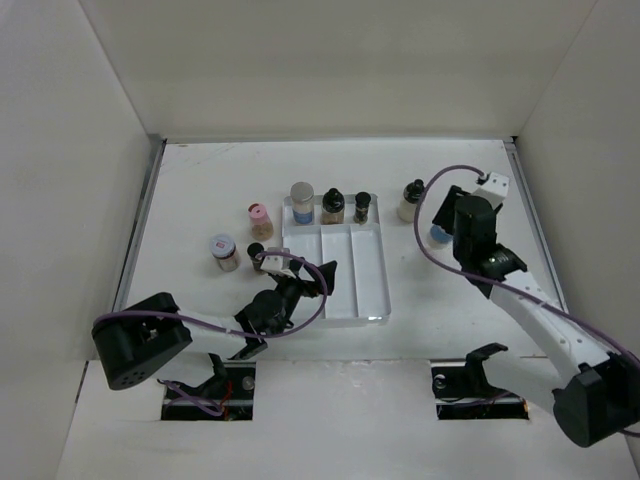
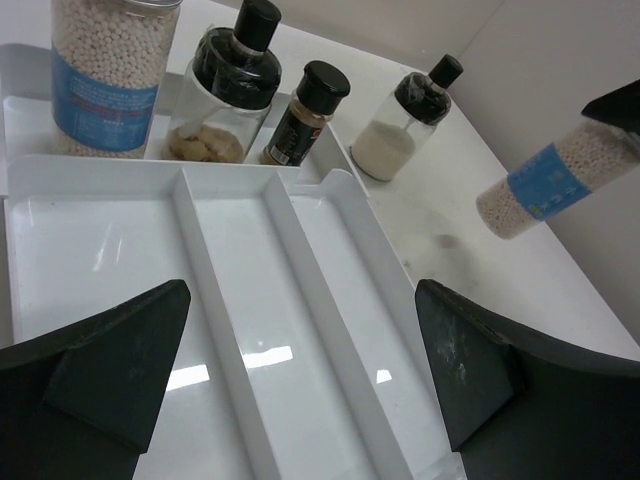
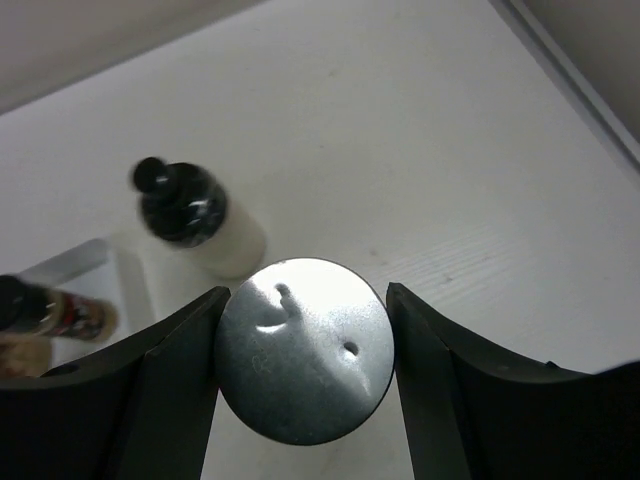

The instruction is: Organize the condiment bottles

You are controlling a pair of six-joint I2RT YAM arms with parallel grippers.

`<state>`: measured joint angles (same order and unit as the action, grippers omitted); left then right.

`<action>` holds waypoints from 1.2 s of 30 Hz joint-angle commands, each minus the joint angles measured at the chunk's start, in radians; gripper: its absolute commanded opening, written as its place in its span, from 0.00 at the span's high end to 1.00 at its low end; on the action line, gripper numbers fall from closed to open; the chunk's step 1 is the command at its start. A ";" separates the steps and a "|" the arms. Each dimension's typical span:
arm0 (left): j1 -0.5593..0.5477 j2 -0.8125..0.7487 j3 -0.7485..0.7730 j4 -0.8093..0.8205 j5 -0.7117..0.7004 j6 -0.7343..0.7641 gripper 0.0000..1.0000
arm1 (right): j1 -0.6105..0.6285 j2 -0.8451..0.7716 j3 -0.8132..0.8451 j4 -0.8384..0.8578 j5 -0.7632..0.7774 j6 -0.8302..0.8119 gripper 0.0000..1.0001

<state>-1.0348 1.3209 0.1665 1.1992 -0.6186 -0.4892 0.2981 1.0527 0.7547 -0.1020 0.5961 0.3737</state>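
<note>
A white divided tray [image 1: 340, 285] holds three bottles in its back compartment: a silver-capped jar of beads [image 1: 302, 203], a black-capped bottle [image 1: 333, 206] and a small dark bottle [image 1: 362, 207]. A pink-capped jar [image 1: 260, 220], a silver-capped jar [image 1: 225, 251] and a small black-capped bottle [image 1: 256, 262] stand left of the tray. A black-capped bottle with white contents [image 1: 411, 200] stands to its right. My left gripper [image 2: 300, 350] is open and empty over the tray's long compartments [image 2: 230, 270]. My right gripper [image 3: 303, 350] is shut on a silver-capped, blue-labelled jar [image 2: 550, 180], held tilted above the table.
White walls enclose the table on three sides, with a metal rail [image 1: 150, 200] at the left edge and another at the right. The right arm's purple cable [image 1: 430, 200] loops beside the white-contents bottle. Two openings sit at the near edge by the arm bases.
</note>
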 commanded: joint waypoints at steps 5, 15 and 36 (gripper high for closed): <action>0.008 -0.003 0.031 0.039 0.011 -0.019 0.00 | 0.302 0.067 0.147 0.094 0.028 0.018 0.49; 0.008 -0.014 0.027 0.037 0.005 -0.017 0.00 | 0.431 0.329 0.276 0.257 -0.009 -0.035 0.49; 0.011 -0.008 0.031 0.037 0.011 -0.020 0.00 | 0.359 0.273 0.117 0.378 -0.041 -0.025 0.04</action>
<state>-1.0279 1.3254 0.1680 1.1988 -0.6174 -0.4957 0.7071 1.4246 0.8909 0.1951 0.5644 0.3393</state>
